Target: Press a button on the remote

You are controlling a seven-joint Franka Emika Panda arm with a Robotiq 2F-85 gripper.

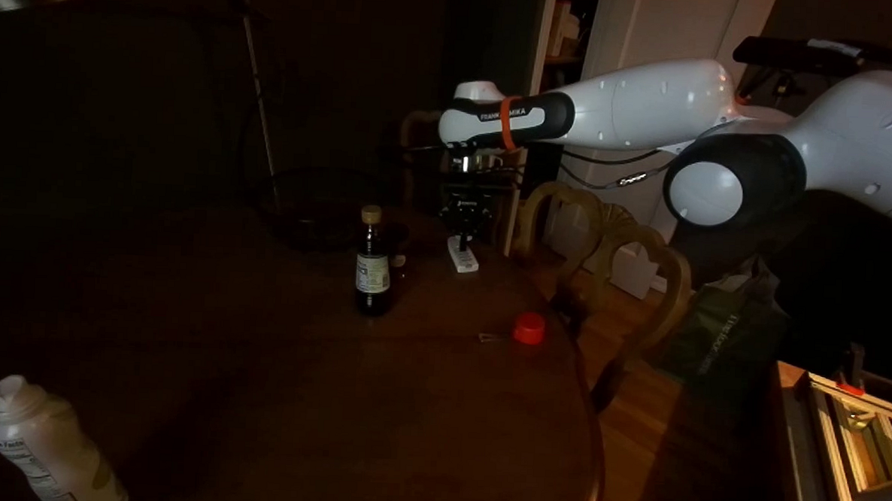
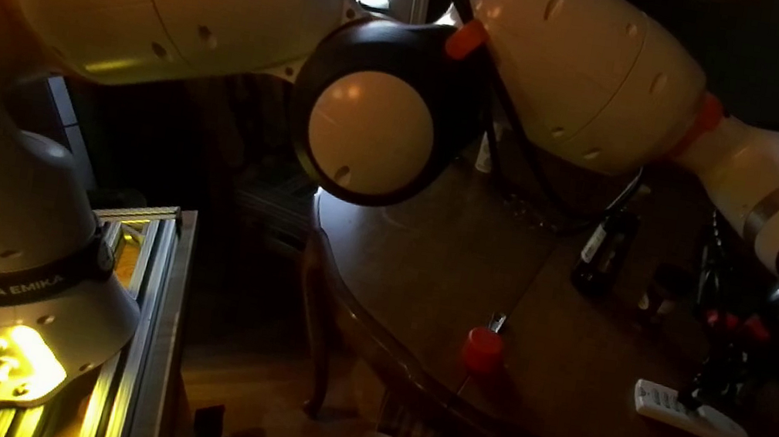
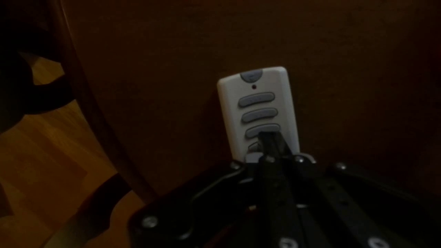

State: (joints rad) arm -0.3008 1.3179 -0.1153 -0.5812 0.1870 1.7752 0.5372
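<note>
The remote is a slim whitish bar with grey buttons, lying flat on the dark wooden table. It shows in both exterior views (image 1: 463, 262) (image 2: 654, 401) and in the wrist view (image 3: 258, 107). My gripper is shut and empty, its dark fingertips together and pointing down over the remote in both exterior views (image 1: 463, 242) (image 2: 692, 402). In the wrist view the fingertips (image 3: 273, 137) overlap the lower edge of the third long button and part of a button below it. They are at or just above the remote; I cannot tell whether they touch. The gripper hides the remote's lower part.
A dark bottle with a white label (image 1: 373, 274) stands near the remote, with a small dark jar (image 2: 661, 294) beside it. A red object (image 1: 529, 329) sits near the table edge (image 3: 103, 127). A white bottle (image 1: 53, 444) and wooden chairs (image 1: 659, 290) are around.
</note>
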